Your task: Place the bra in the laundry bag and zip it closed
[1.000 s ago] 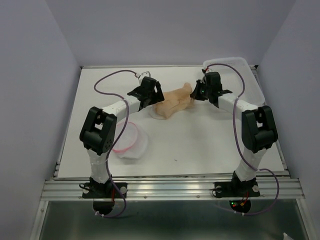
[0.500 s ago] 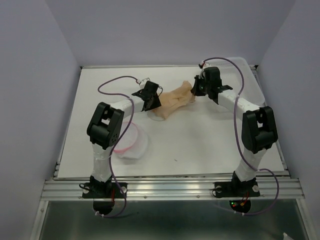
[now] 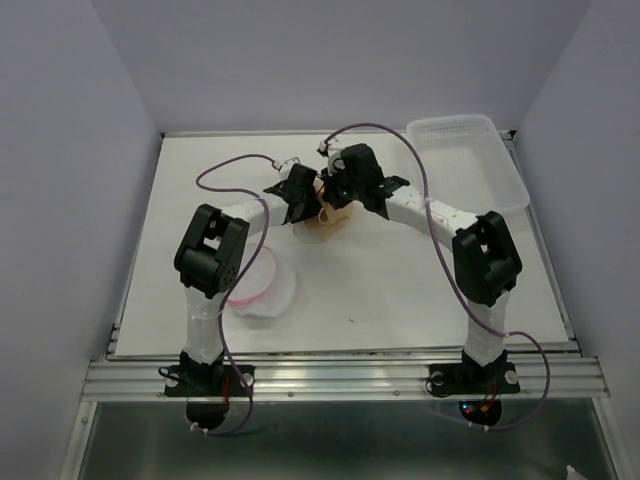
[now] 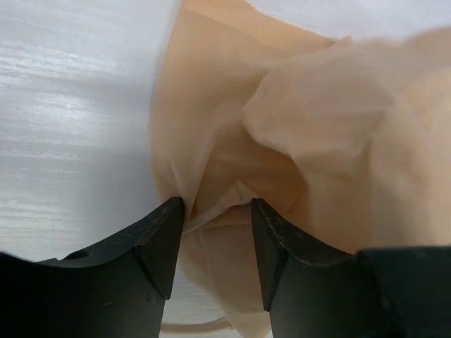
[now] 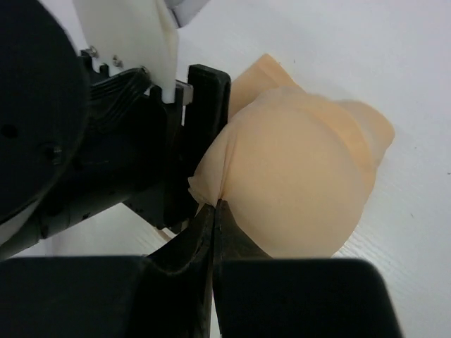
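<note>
The peach bra (image 3: 327, 216) lies bunched on the table at the back centre, between my two grippers. My right gripper (image 3: 338, 190) is shut on a folded edge of the bra; in the right wrist view its jaws (image 5: 216, 204) pinch the fabric beside a rounded cup (image 5: 303, 176). My left gripper (image 3: 303, 197) is right against the bra's left end. In the left wrist view its jaws (image 4: 217, 211) stand partly apart, with bra fabric (image 4: 317, 127) and a seam lying between them. The laundry bag (image 3: 262, 283), white mesh with a pink rim, sits open near my left arm.
A clear-white plastic basket tray (image 3: 470, 160) stands at the back right. Purple cables loop above both arms. The left arm's forearm reaches over the table just behind the bag.
My right gripper has swung left with the bra's right end, folding the bra over toward my left gripper. The left gripper has come down to the bra. The basket tray is now uncovered.
</note>
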You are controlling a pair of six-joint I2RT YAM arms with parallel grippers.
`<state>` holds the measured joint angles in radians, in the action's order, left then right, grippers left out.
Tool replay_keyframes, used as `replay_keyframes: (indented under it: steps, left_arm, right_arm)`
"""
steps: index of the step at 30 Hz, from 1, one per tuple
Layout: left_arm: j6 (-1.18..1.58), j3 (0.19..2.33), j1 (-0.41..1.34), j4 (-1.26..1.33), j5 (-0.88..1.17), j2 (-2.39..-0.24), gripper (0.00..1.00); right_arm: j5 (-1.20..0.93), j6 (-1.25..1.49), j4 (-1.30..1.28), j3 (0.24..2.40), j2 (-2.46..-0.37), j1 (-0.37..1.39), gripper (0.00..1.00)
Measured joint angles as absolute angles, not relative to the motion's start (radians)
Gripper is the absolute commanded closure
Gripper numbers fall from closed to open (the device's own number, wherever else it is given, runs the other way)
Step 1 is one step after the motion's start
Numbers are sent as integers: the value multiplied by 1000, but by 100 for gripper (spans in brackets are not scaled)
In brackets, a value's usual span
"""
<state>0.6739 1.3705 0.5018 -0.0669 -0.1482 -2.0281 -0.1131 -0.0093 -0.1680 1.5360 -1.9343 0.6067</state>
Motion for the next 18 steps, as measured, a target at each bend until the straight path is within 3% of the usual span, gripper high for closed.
replay_keyframes:
  steps: [11, 14, 15, 17, 18]
  left_arm:
    - [716, 1295, 502, -42, -159, -1989, 47]
    - [731, 1277, 501, -49, -169, -1966, 47]
    - [735, 1275, 498, -55, -173, -1957, 47]
    - [737, 1275, 495, -59, -181, -1939, 46]
    - [738, 1275, 493, -64, -187, -1925, 46]
  right_arm:
    - [-107, 41, -202, 1550, -2050, 597, 99]
    - [-104, 53, -202, 1558, -2077, 597, 89]
    - [-105, 58, -202, 1560, -2086, 597, 78]
    - [-109, 65, -205, 1561, -2100, 597, 67]
    - [-113, 72, -206, 1561, -2103, 597, 53]
